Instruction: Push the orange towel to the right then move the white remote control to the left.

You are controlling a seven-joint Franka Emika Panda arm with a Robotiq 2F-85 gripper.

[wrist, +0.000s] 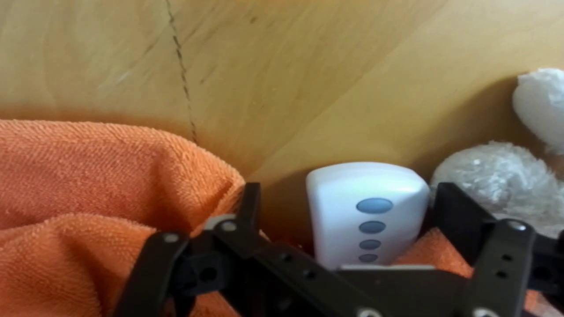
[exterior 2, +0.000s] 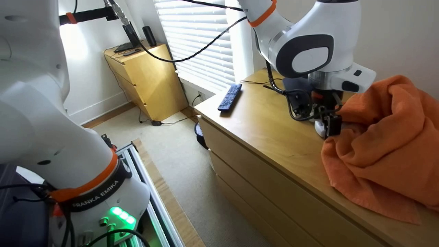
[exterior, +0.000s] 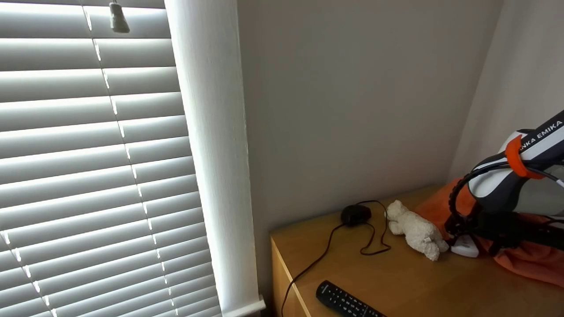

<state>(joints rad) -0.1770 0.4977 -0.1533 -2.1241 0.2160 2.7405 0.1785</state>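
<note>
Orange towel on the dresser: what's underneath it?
The dresser top supports the orange towel; its folds hide anything else beneath. One end of the white remote shows outside it; the gripper blocks the other.

By the gripper (wrist: 348,198), the dresser (exterior 2: 271,118) bears towel (exterior 2: 391,147), toy (exterior: 416,231) and, seemingly, white remote (wrist: 368,193). Black remote (exterior 2: 229,97) and corded box (exterior: 356,215) lie farther.

Wrist view: remote (wrist: 368,215) on dresser (wrist: 286,88), towel (wrist: 88,176) mostly left, stuffed toy (wrist: 498,180) right.

Lit through blinds (exterior: 88,167) at left, dimmer at lower right in an exterior view; burnt out (pure white) on the upper-left wall (exterior 2: 77,48) in an exterior view; shadowed beside the white remote (wrist: 368,216) in wrist view
</note>
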